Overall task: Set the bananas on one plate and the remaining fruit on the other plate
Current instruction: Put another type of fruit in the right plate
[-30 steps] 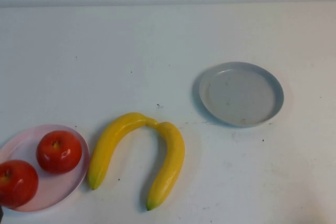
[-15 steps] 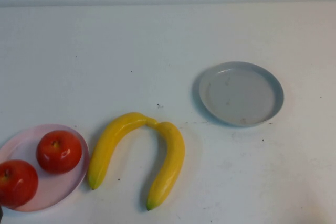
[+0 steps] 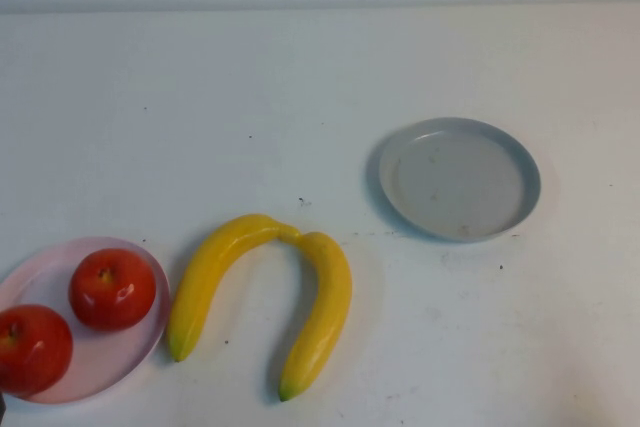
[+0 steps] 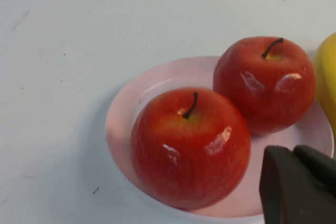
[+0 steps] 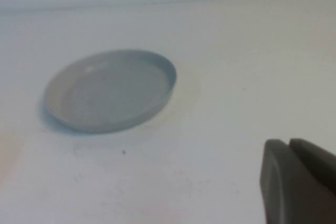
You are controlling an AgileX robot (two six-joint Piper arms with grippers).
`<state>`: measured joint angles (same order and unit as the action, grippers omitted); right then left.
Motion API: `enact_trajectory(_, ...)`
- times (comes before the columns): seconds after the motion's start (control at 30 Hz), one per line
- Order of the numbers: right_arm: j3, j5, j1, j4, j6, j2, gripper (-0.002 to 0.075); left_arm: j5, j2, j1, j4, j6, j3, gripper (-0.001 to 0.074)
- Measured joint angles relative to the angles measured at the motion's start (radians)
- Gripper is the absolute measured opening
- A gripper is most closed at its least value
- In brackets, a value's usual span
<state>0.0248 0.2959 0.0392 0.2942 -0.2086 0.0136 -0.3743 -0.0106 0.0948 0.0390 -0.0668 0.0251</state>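
Two red apples [image 3: 112, 288] [image 3: 30, 347] sit on the pale pink plate [image 3: 100, 359] at the near left. Two yellow bananas [image 3: 210, 272] [image 3: 322, 312] lie on the table just right of it, touching at their far ends in an arch. The grey-blue plate [image 3: 458, 179] is empty at mid right. In the left wrist view my left gripper [image 4: 294, 150] is shut and empty, close above the pink plate [image 4: 136, 98] beside the apples [image 4: 189, 148] [image 4: 265, 82]. In the right wrist view my right gripper [image 5: 290, 142] is shut and empty, short of the grey-blue plate [image 5: 107, 90].
The white table [image 3: 300, 97] runs back to a pale wall. A banana's edge [image 4: 328, 77] shows beside the pink plate in the left wrist view. Neither arm reaches into the high view beyond a dark sliver at the near left corner.
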Motion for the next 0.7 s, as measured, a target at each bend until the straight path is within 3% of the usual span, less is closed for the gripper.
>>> enact_trajectory(0.4,0.000,-0.238,0.000,0.614,0.000,0.000,-0.0017,0.000,0.000,0.000,-0.003,0.000,0.000,-0.0004)
enact_trajectory(0.53,0.000,-0.211,0.000,0.667,0.000,0.000,-0.0017,0.000,0.000,0.000,-0.003,0.000,0.000,-0.0004)
enact_trajectory(0.7,-0.119,-0.001,0.000,0.671,0.000,-0.067,-0.0017,0.000,0.000,0.000,-0.003,0.000,0.000,-0.0004)
